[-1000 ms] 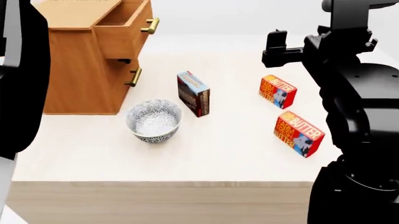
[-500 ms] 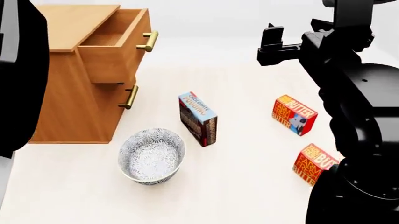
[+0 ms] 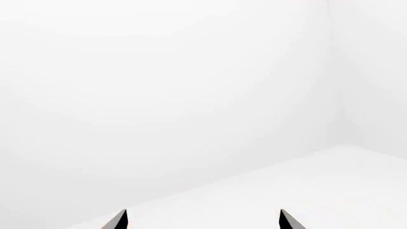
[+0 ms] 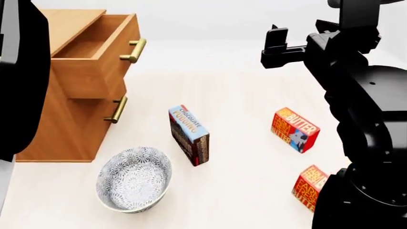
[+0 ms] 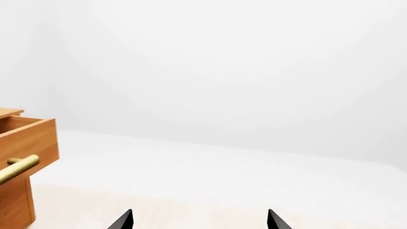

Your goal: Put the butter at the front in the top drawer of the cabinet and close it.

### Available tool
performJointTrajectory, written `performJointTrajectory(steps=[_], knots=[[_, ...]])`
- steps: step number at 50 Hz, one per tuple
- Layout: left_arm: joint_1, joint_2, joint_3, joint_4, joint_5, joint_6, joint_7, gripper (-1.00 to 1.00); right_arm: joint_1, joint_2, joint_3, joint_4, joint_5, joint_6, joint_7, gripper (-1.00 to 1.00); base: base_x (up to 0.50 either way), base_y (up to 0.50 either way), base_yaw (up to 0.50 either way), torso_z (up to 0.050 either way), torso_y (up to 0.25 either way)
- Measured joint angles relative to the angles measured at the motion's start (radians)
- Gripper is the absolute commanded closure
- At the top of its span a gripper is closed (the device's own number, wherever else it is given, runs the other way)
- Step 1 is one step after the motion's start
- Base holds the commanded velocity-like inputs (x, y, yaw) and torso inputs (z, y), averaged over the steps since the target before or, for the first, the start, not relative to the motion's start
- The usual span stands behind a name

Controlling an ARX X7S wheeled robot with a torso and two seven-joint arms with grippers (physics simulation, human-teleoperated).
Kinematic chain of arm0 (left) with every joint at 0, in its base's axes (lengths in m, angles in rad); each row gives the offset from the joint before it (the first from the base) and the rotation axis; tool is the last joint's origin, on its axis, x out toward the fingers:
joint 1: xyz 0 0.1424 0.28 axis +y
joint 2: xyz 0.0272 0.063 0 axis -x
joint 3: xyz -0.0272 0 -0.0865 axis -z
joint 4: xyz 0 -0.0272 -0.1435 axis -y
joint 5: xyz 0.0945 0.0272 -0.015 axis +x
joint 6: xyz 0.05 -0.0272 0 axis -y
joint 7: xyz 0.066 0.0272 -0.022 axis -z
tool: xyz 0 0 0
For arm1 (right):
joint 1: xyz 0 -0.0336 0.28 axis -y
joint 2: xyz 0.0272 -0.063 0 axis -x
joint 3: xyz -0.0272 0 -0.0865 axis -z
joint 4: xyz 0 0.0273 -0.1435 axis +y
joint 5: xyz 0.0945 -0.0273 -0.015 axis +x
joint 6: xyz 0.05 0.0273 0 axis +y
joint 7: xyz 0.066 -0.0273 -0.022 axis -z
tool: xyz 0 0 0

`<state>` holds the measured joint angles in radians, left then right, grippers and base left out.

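Red-orange butter (image 4: 310, 187), lower right of the head view, is my target; I'd lower the right gripper (image 5: 199, 220), fingers spread wide and empty, squarely over it.

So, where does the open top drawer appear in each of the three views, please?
Head view: the top drawer is at the upper left, pulled out of the cabinet, above the lower drawer.
Right wrist view: only a corner of it shows at the left edge, with the end of its brass handle.
Left wrist view: it is not there, only white background.
Shared landmark: the brass bar handle, seen in head and right wrist views.
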<state>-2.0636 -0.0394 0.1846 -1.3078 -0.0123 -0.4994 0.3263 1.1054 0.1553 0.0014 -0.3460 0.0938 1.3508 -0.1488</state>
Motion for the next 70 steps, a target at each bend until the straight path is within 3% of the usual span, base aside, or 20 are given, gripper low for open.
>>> performJointTrajectory(steps=[35,45,60,70], knots=[[0.0,0.006,0.041,0.0,0.021,-0.015,0.035,-1.0,-0.008,0.003,0.005,-0.029,0.028,0.017,0.008,-1.0,0.1,0.0,0.0,0.0,0.0],[-0.031,0.023,0.205,0.0,0.08,-0.134,0.207,-1.0,-0.006,0.004,0.011,-0.036,0.038,0.028,0.008,-1.0,0.0,0.0,0.0,0.0,0.0],[-0.118,0.025,0.516,-0.001,0.075,-0.548,0.532,-1.0,-0.002,0.015,0.008,-0.043,0.045,0.043,0.014,-1.0,0.0,0.0,0.0,0.0,0.0],[-0.135,0.013,0.622,-0.001,0.038,-0.666,0.641,-1.0,-0.012,0.021,0.009,-0.041,0.049,0.036,0.017,-1.0,0.0,0.0,0.0,0.0,0.0]])
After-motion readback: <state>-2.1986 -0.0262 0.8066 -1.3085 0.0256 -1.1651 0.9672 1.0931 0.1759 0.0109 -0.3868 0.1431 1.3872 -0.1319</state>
